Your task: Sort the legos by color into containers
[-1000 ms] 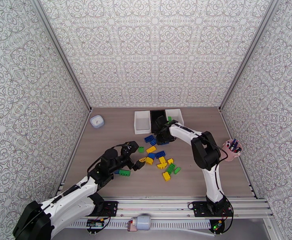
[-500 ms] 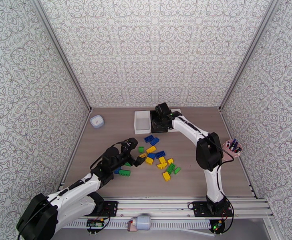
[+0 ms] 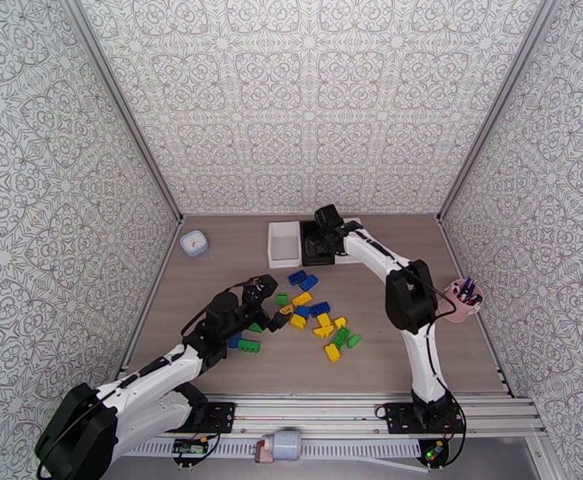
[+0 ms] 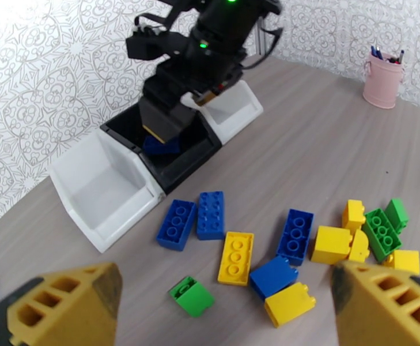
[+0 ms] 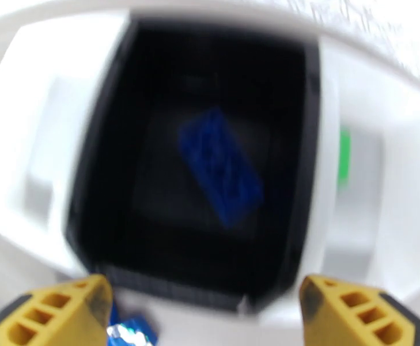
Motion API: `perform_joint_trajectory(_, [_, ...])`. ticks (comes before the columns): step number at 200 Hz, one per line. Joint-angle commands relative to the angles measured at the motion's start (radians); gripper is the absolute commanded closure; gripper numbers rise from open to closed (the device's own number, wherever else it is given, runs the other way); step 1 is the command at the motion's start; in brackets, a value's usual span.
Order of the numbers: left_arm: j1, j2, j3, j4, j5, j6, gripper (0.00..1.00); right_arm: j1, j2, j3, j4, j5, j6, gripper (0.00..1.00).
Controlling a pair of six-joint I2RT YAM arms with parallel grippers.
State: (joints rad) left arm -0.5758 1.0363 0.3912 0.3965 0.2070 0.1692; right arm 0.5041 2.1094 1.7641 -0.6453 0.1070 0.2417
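Right claw [image 5: 210, 312]: released, empty, above black bin [image 5: 103, 111]; blue brick [image 5: 221, 165] inside, blurred. White bins [image 4: 103, 188] flank it, green brick [image 5: 344, 157] in one. Left claw [image 4: 221, 309]: released, over loose bricks [image 4: 235, 258] on bench [image 4: 302, 151]. Pink pen cup [image 4: 382, 82] well aside. Right arm [image 3: 371, 258] overhangs the black bin.

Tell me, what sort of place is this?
Probably a robot test booth: patterned walls enclose a small table, two mounted arms stand at its edge, and Lego bricks lie before three bins.
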Motion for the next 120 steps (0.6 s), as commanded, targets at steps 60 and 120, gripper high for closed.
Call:
perform_joint_trajectory(60, [0.01, -0.035, -0.007, -0.066, 0.142, 0.087, 0.0, 0.16, -0.403, -0.504, -0.042, 0.009, 0.201, 0.1])
perform_joint_trajectory(120, [0.013, -0.112, -0.056, -0.144, 0.193, 0.148, 0.0, 0.276, -0.423, -0.571, -0.119, -0.044, 0.264, 0.18])
